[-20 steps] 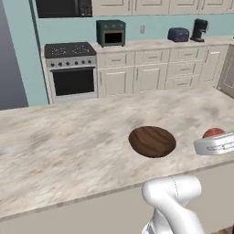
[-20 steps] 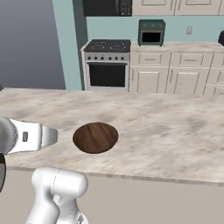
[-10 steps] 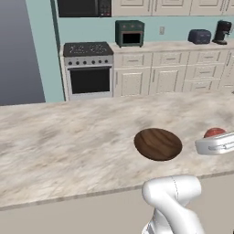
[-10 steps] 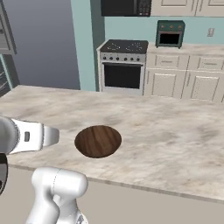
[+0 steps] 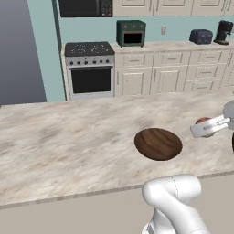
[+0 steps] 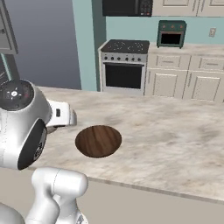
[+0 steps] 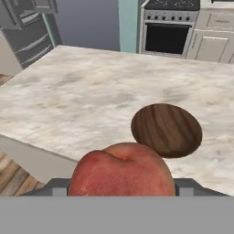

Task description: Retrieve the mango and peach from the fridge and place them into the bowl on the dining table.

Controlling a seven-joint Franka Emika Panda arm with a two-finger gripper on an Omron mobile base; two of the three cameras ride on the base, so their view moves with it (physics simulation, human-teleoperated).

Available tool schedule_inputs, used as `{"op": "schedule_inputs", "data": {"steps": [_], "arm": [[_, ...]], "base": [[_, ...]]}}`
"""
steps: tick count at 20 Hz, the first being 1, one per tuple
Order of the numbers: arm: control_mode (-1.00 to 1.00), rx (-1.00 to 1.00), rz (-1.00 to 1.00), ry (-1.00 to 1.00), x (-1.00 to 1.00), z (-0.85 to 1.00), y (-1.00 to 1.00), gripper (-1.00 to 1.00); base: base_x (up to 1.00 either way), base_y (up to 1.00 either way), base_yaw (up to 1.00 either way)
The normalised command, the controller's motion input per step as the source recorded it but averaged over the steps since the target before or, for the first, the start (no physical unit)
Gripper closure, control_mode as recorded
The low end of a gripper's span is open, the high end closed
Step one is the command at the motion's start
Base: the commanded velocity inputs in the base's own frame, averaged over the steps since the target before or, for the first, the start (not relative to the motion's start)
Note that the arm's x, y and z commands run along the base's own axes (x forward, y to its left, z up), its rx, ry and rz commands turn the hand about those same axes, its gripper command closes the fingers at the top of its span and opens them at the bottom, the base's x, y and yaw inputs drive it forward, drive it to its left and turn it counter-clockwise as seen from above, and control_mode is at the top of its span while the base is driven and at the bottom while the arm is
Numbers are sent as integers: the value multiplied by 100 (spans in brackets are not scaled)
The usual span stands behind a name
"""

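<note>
Currently fingers (image 7: 122,192) pinch the peach (image 7: 122,171) above the desk's (image 7: 68,100) near edge, beside the brown bowl (image 7: 167,129), which sits near that edge.

Pinkish-red peach (image 7: 122,170) seemingly short of brown bowl (image 7: 166,130).

Bowl (image 5: 158,143) on dining table (image 5: 68,141)

Pale marbled tabletop (image 5: 68,137), wide and flat; dark brown bowl (image 5: 158,143) resting directly on it, near the front edge.
</note>
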Motion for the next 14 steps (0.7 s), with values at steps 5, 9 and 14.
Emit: {"op": "schedule_inputs", "data": {"steps": [5,9,14], "arm": [[-100,0,14,15,61,-21,-23,100],[-100,0,8,2,30,-53,-3,100],[-100,0,4,0,41,-62,0,100]], "base": [[0,0,0],[0,0,0],[0,0,0]]}}
